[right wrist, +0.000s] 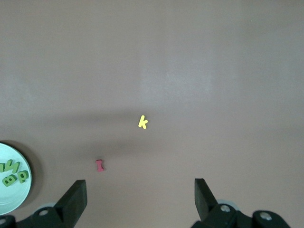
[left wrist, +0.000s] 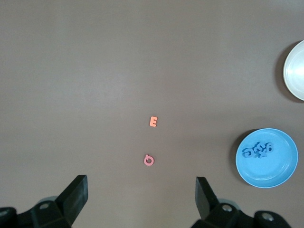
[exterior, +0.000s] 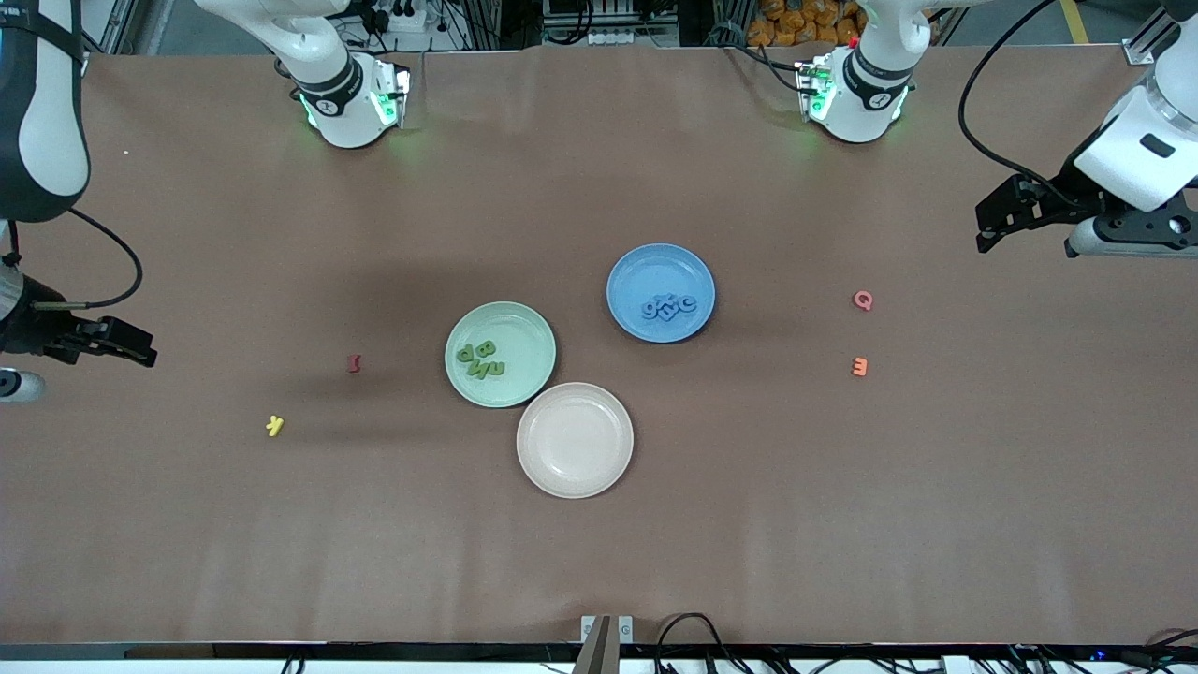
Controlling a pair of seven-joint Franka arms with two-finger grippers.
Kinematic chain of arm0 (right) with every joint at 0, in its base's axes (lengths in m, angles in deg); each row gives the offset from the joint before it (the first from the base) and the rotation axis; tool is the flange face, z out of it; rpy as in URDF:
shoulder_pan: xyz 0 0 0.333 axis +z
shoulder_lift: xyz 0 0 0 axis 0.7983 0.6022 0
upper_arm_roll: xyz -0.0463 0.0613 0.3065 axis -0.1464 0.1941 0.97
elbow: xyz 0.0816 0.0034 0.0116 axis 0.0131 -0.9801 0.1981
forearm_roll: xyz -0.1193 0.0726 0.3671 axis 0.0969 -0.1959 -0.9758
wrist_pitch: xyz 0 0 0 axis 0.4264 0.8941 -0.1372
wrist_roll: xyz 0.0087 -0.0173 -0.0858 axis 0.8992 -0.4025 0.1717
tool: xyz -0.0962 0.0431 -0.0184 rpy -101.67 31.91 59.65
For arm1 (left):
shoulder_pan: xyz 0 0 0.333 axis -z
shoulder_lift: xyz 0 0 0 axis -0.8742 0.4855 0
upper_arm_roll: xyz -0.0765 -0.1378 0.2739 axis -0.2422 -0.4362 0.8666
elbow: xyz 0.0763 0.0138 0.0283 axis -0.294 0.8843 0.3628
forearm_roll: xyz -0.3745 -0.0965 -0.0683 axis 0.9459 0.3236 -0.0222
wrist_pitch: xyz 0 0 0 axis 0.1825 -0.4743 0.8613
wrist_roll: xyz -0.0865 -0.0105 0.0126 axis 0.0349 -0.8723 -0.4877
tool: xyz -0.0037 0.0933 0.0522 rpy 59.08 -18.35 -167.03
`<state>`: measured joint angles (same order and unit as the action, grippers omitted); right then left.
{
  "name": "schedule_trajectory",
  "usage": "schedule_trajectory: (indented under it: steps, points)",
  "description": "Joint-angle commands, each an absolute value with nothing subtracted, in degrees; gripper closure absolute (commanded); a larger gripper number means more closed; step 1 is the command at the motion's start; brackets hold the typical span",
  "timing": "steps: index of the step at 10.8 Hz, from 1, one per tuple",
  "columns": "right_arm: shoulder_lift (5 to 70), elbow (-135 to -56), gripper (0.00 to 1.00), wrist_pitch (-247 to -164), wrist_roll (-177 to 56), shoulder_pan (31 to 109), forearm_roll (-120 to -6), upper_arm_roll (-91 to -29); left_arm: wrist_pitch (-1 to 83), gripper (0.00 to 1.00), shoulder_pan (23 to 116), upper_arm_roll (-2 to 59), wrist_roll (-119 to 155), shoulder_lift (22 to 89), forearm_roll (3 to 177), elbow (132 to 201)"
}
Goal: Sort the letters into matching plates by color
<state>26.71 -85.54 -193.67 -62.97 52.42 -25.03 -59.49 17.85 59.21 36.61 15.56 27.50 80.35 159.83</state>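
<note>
Nearest to our front camera sits the beige plate (exterior: pixel 575 440), bare, touching the mint green plate (exterior: pixel 500 354) just above it. We count four green letters (exterior: pixel 479 359) in the green plate. Farther up, toward the left arm's end, the blue plate (exterior: pixel 661 292) holds a cluster of blue letters (exterior: pixel 668 305).

Four letters lie loose on the brown counter (exterior: pixel 749 524). Toward the right arm's end we see a yellow letter (exterior: pixel 274 426) and, nearer the green plate, a red letter (exterior: pixel 354 363). Toward the left arm's end lie a pink letter (exterior: pixel 863 300) and an orange letter (exterior: pixel 859 367), the orange one nearer the camera.

Our left tool (exterior: pixel 994 223) hangs over the counter's edge at its own end, fingers spread wide and holding nothing. Our right tool (exterior: pixel 126 344) hangs likewise at its end, also spread wide and empty.
</note>
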Motion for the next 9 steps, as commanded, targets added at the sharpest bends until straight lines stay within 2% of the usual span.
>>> schedule_trajectory:
  steps: [1, 5, 9]
  points:
    - [26.1, -82.1, 0.0, -189.2, -63.3, 51.9, -24.4, -59.1, 19.7, 0.0, 58.8, 36.7, 15.1, 24.7, 81.9, 163.2]
    - [25.7, -76.7, 0.0, -181.6, -63.4, 51.9, -24.5, -59.1, 19.9, 0.0, 58.8, 36.6, 15.0, 25.2, 81.9, 162.5]
    - [24.7, -74.8, 0.0, -177.6, -63.6, 52.0, -25.0, -59.1, 19.9, 0.0, 58.8, 36.6, 15.0, 26.2, 81.7, 162.3]
